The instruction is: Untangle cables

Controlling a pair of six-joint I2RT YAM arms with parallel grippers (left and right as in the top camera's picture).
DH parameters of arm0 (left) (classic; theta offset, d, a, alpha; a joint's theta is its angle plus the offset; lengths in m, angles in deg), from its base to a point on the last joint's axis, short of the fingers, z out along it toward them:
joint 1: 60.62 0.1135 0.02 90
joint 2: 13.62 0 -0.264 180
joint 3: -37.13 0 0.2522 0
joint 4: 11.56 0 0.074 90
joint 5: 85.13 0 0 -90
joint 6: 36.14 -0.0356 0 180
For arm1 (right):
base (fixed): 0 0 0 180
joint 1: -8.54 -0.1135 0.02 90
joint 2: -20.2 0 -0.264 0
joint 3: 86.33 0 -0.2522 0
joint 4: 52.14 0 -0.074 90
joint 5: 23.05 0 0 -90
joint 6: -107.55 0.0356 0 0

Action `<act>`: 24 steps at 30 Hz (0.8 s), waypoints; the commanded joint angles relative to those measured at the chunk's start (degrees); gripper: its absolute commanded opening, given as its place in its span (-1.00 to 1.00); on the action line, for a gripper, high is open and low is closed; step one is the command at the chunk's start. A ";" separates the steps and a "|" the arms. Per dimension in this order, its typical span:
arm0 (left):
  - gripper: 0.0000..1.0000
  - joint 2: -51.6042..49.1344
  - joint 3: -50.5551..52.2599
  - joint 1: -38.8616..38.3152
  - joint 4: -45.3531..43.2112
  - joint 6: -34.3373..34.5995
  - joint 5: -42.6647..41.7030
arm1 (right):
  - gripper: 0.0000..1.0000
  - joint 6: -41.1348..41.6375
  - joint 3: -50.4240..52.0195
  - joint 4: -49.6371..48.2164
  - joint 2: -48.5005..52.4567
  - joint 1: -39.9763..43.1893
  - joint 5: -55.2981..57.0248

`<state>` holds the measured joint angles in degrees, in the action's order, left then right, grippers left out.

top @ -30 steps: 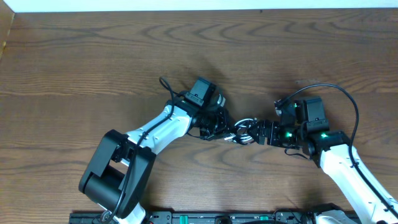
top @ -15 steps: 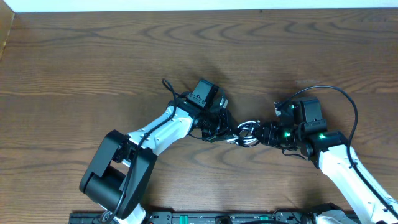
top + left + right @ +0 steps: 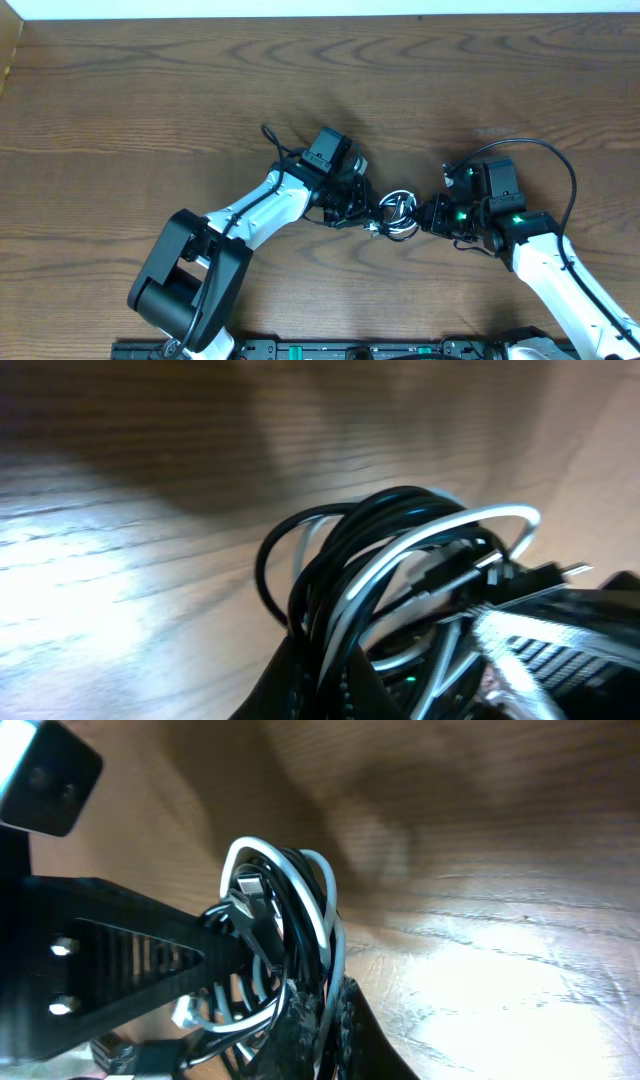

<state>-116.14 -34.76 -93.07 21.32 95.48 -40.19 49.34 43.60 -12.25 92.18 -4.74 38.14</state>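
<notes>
The left claw [image 3: 374, 214] and right claw [image 3: 421, 214] are each clamped shut on the black-and-white cable bundle [image 3: 398, 208], which sits mid-way across the table [image 3: 150, 100]. Draw apart slowly; stop if loops tighten.

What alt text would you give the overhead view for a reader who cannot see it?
The left gripper and right gripper face each other over a brown wooden table, both shut on a small tangled bundle of black and white cables between them.

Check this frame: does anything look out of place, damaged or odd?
Only the cables: black and white loops knotted into one bundle, pinched between the left gripper and right gripper. Nothing looks damaged or spilled.
</notes>
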 commanded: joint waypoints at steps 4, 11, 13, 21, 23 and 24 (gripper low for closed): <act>-0.85 0.70 -0.57 -0.15 6.49 -9.01 13.79 | -0.98 -14.82 0.50 -2.14 0.28 -0.33 -10.43; -0.85 0.70 -0.55 -0.15 8.26 -10.14 16.15 | -0.98 -24.00 0.50 -5.42 0.31 -0.33 -22.82; -0.85 0.70 -0.55 -0.15 8.24 -10.14 16.15 | -0.98 -24.17 0.50 -5.60 0.31 -0.33 -22.36; -0.85 0.74 -0.55 -0.11 7.10 -10.97 12.59 | -0.44 -13.62 0.50 0.79 0.31 -0.33 1.40; -0.85 0.79 -0.55 -0.11 4.92 -14.78 5.75 | -0.44 -12.00 0.52 2.08 0.31 -0.33 3.80; -0.85 0.81 -0.55 -0.11 3.58 -16.90 1.86 | -0.44 -12.07 0.52 2.21 0.31 -0.33 3.85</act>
<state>-116.14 -34.78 -93.31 26.50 84.29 -28.71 33.34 44.01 -10.43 92.47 -5.04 34.90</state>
